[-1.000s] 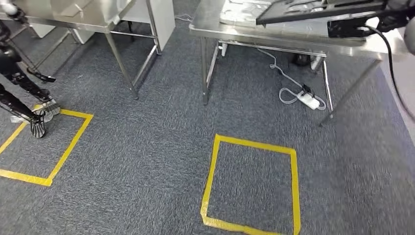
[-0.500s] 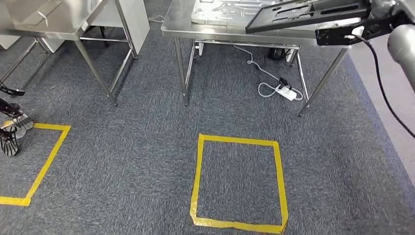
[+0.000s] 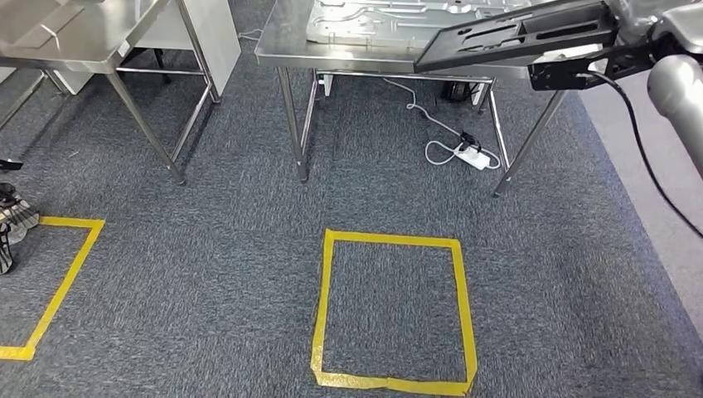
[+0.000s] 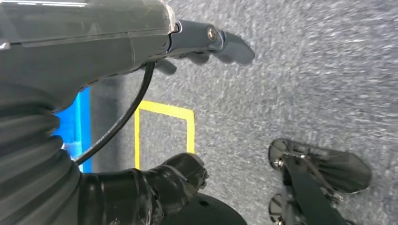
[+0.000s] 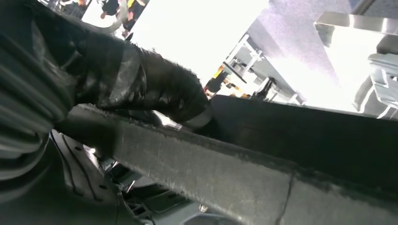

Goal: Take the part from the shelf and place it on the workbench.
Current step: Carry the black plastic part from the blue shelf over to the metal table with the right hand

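A flat black part (image 3: 514,33) with long slots hangs at the top right of the head view, over the near edge of the steel workbench (image 3: 286,51). My right hand (image 3: 642,18) holds it at its right end. In the right wrist view the thumb of that hand (image 5: 150,84) presses on the part's dark edge (image 5: 305,136). A silver pressed metal plate (image 3: 390,16) lies on the workbench. My left hand (image 4: 202,47) hangs over the carpet with its fingers and thumb apart, holding nothing.
A yellow tape square (image 3: 390,307) marks the grey carpet before the workbench, and another (image 3: 50,282) lies at the left. A second steel table (image 3: 75,41) stands at the back left. A white power strip (image 3: 472,156) and its cable lie under the workbench. A dark foot (image 3: 7,224) sits at the left edge.
The whole picture has shifted: the camera has moved, and the workbench now stands more to the left and shows more of its top. The black part stays in my right hand.
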